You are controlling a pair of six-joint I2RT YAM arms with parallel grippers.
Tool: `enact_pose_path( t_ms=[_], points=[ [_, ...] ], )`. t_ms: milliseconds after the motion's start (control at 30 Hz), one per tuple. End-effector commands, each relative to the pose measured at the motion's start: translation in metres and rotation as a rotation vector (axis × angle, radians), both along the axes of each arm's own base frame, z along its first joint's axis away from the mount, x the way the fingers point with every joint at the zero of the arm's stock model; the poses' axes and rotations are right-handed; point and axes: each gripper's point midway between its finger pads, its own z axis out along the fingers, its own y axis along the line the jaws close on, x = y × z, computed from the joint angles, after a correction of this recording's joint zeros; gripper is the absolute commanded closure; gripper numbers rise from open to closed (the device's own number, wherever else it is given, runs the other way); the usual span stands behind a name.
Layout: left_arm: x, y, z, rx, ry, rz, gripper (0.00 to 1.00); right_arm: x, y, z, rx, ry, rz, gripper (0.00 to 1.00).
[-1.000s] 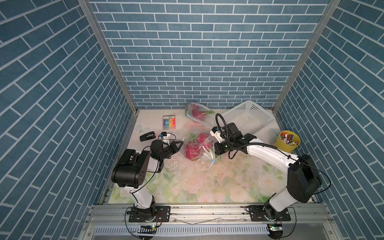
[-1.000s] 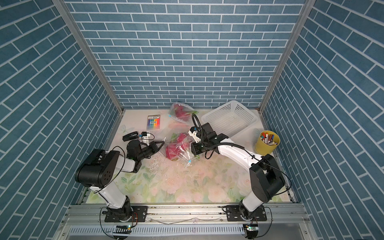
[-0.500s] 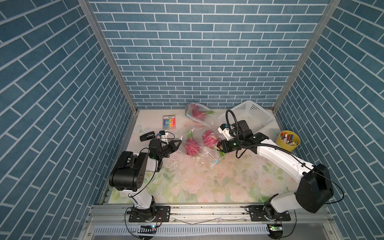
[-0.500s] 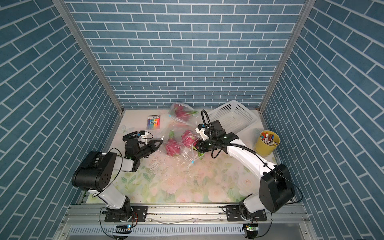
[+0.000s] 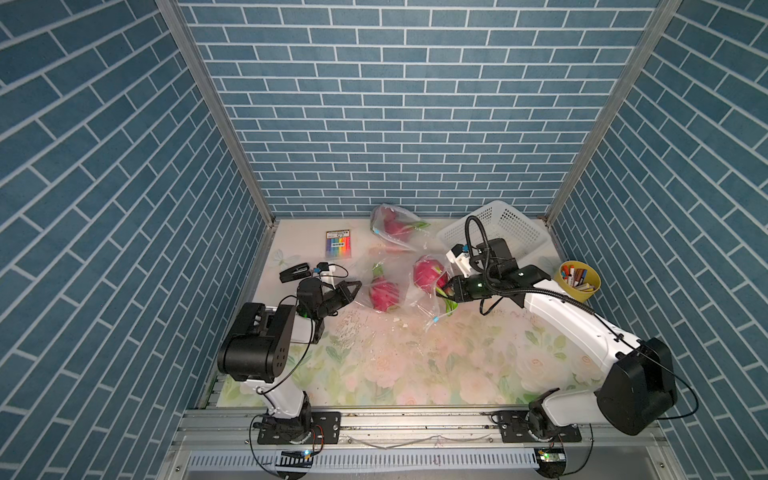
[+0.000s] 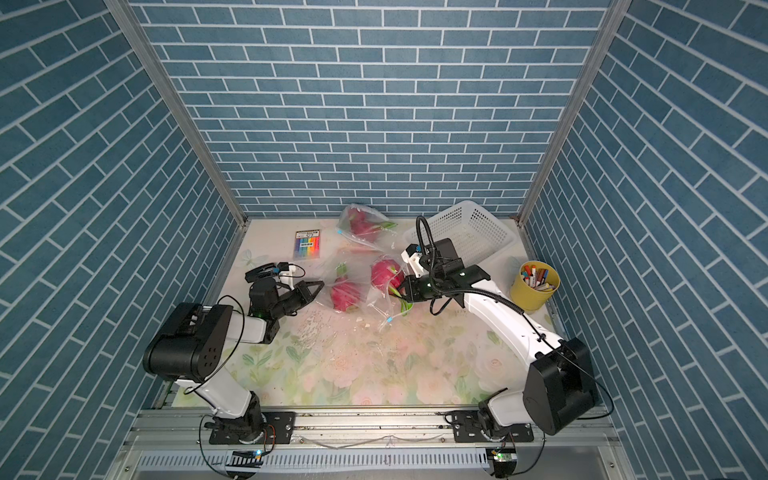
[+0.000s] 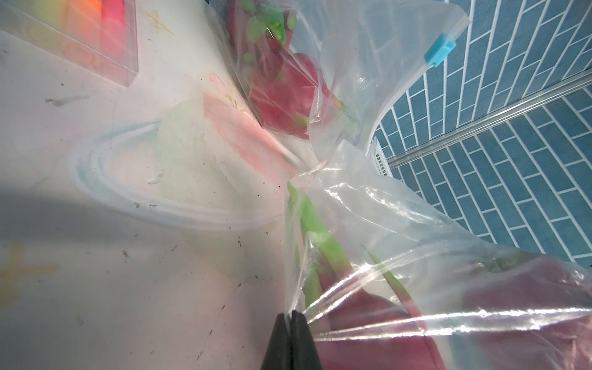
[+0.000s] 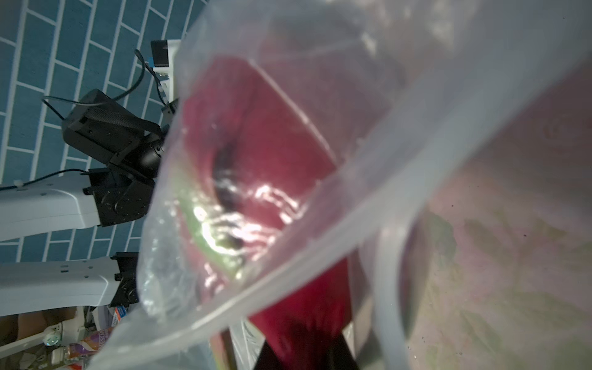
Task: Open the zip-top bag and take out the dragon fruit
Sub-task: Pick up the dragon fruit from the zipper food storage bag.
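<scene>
Left end effector [image 7: 291,323] had its jaws pressed together on a fold of the zip-top bag [image 5: 417,305], holding that side low over the bench [image 5: 415,365]. The right end effector [image 5: 444,286] was clamped on one dragon fruit [image 5: 427,272], seemingly near its green-scaled end, at the slider side of the bag. Loose film lay around it, so it could not be told whether the fruit was fully clear of the plastic. A second dragon fruit [image 5: 383,293] lay inside the bag between the two arms.

The likeliest failure looked like the film sliding out of the thin left pinch, since only a small fold was caught. If that happened, the whole bag would travel with the right arm instead of stripping off. A grip so close to the fruit's end could also let the heavy, smooth body pivot or drop. Film snagging on the leafy scales might drag the second fruit along and roll it out.

A white basket [image 5: 513,226] stood just behind the right wrist, and a yellow cup [image 5: 579,294] of markers sat near that forearm, so a wide swing risked clipping either. Another bag [image 5: 401,237] holding more fruit lay near the back wall. A highlighter pack [image 5: 338,244] and a stapler [image 5: 294,272] lay beyond the left arm, well apart from the work.
</scene>
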Motion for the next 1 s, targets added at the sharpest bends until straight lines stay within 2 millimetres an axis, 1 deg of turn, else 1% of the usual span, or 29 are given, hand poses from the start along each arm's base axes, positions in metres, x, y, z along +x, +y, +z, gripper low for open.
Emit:
enact_pose_path(
  t_ms=[0,233,433,600,700,867,967],
  points=[
    [0.007,0.013,-0.004,0.035,0.003,0.049,1.00,0.018,-0.008,0.035,0.127,-0.025,-0.128,1.00],
    [0.007,0.015,-0.007,0.037,0.012,0.052,1.00,0.022,-0.017,0.041,0.157,0.032,-0.178,1.00],
    [0.008,0.018,-0.007,0.039,0.013,0.058,1.00,0.019,-0.026,0.036,0.123,0.071,-0.176,1.00],
    [0.008,0.019,-0.009,0.045,0.014,0.061,1.00,0.024,-0.041,0.041,0.126,0.074,-0.222,1.00],
    [0.008,0.020,-0.010,0.044,0.017,0.062,1.00,0.026,-0.047,0.044,0.132,0.063,-0.237,1.00],
    [0.007,0.020,-0.010,0.044,0.017,0.061,1.00,0.023,-0.048,0.037,0.124,0.072,-0.223,1.00],
    [0.006,0.020,-0.011,0.047,0.020,0.062,1.00,0.021,-0.058,0.036,0.091,0.050,-0.241,1.00]
  ],
)
